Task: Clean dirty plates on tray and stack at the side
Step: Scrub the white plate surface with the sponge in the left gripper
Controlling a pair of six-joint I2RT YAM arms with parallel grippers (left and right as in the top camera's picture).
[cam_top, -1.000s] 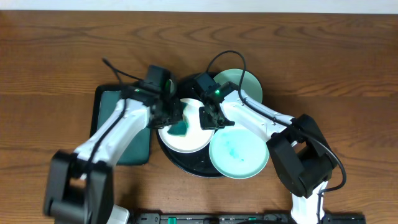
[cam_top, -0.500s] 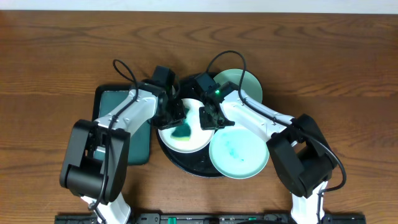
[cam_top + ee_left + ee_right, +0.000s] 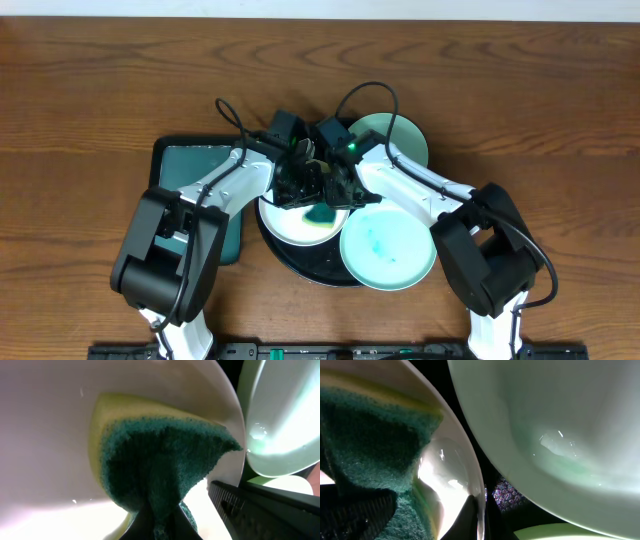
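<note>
Near the middle of the desk [image 3: 100, 80], toward its front edge, sits the round black tray [image 3: 300, 266] with three plates on it. The white plate [image 3: 285, 226] lies on the tray's left half. The front mint plate [image 3: 388, 250] rests on the tray's front-right part, overhanging the rim, with a faint teal smear at its centre. The back mint plate [image 3: 402, 140] lies at the tray's back-right edge, partly under the right arm.

Both arms meet over the white plate. The left claw [image 3: 312, 200] is closed tight on a sponge [image 3: 320, 214] – green scouring face over a yellow body – pinched at one end between the fingers. The left wrist view shows the sponge [image 3: 160, 460] pressed flat against the white plate's inner surface [image 3: 50, 435], close to its rim. A pale mint plate shows just beyond that rim.

The right claw [image 3: 336, 194] is clamped shut on the white plate's right-hand rim, just beside the sponge. From the right wrist the thin white rim [image 3: 451, 470] runs down between the fingertips, with the sponge to its left and a mint plate filling the upper right of the view.

Left of the round tray, touching or nearly touching it – the left arm hides the gap – lies a dark rectangular tray [image 3: 190, 170] with a teal inside.
</note>
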